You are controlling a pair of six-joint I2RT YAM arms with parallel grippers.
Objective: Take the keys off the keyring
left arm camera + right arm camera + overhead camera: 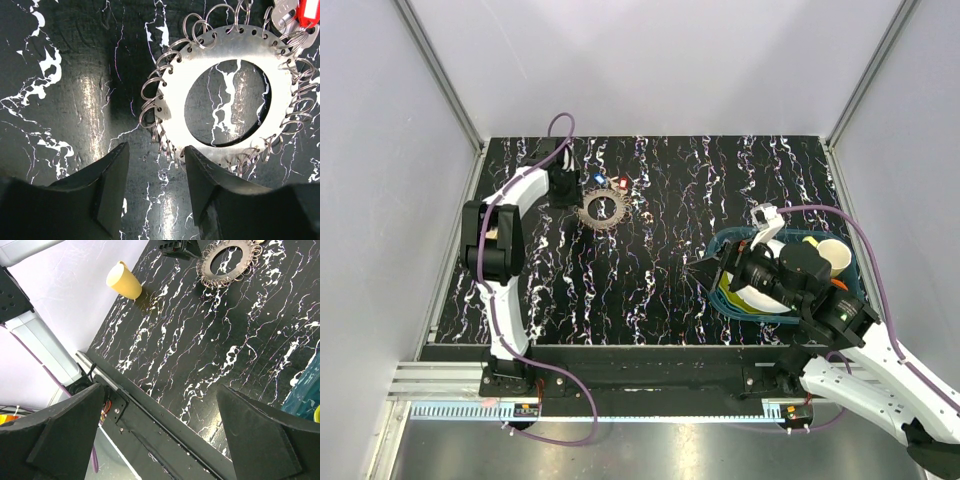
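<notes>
The keyring [604, 209] lies flat on the black marbled table at the back left, a silvery disc fringed with small split rings. A blue key [598, 180] and a red key [620, 183] lie at its far edge. My left gripper [565, 186] is just left of it, open and empty. In the left wrist view the keyring [172, 95] fills the upper right, the red key [307, 12] is at the top corner, and my left gripper [156, 150] is open at the ring's fringe. My right gripper [705, 272] is open and empty, far from the keyring [206, 262].
A blue bin [848, 290] with plates and cups stands at the right, under my right arm. A yellow cup [124, 280] stands by the left wall, behind my left arm. The table's near edge [165, 415] runs below my right gripper [160, 390].
</notes>
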